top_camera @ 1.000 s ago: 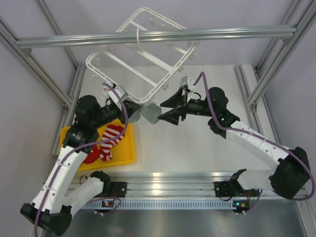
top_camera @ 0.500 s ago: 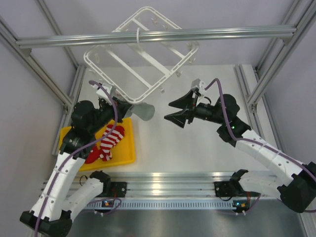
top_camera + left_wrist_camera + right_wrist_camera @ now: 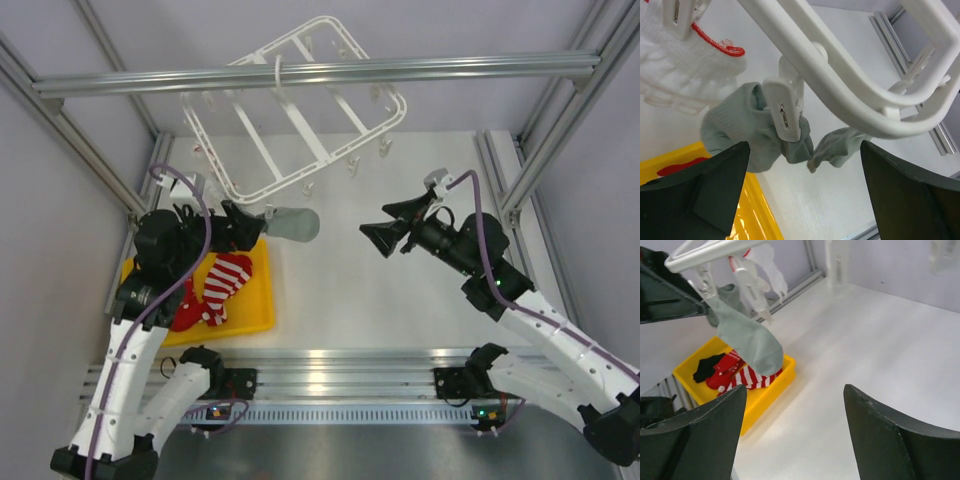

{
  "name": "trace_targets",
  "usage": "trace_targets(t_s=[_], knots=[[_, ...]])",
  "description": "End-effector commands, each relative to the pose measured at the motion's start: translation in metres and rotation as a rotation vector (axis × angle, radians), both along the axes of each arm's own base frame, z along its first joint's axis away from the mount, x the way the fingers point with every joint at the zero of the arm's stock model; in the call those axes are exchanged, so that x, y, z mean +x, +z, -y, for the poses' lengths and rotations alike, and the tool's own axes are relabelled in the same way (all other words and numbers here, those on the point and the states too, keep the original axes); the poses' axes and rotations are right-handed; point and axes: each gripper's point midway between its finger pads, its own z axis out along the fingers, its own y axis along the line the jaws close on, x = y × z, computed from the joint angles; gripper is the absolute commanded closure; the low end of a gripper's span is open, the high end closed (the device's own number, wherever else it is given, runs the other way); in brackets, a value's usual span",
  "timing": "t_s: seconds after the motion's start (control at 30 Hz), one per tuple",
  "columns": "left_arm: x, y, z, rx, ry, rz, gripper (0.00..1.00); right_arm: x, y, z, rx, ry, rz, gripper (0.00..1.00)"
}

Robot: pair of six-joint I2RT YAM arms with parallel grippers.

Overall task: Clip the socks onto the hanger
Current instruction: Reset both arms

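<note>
Left wrist view: a grey sock (image 3: pixel 757 132) hangs from a clip (image 3: pixel 785 112) on the white hanger (image 3: pixel 840 65), the left gripper (image 3: pixel 802 150) spread wide and empty before it; the right gripper (image 3: pixel 795 390) also gapes empty.

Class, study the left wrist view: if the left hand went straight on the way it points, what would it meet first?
Probably the grey sock, hanging from a clip on the hanger, dead ahead of the open left hand; exact depth is unclear.
</note>
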Motion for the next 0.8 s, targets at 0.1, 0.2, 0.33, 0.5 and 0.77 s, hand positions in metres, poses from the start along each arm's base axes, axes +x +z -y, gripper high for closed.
trace_targets(t_s=[0.1,0.2,0.33,0.5,0.77], knots=[[-0.029,-0.010,-0.013,0.076,-0.002,-0.062,0.02,0.011,-0.002,0.058,-0.010,-0.263,-0.022,0.19],[-0.041,-0.028,-0.015,0.177,-0.067,-0.139,0.02,0.009,-0.005,0.075,-0.023,-0.313,-0.026,0.15],[-0.043,-0.041,-0.035,0.324,-0.039,-0.178,0.02,0.007,-0.011,0.096,-0.021,-0.368,-0.041,0.07],[-0.054,-0.035,-0.060,0.478,0.010,-0.077,0.02,0.003,-0.014,0.123,0.009,-0.436,-0.039,0.01],[-0.054,-0.027,-0.087,0.564,0.129,-0.052,0.02,-0.017,-0.021,0.121,-0.022,-0.334,0.011,0.00]])
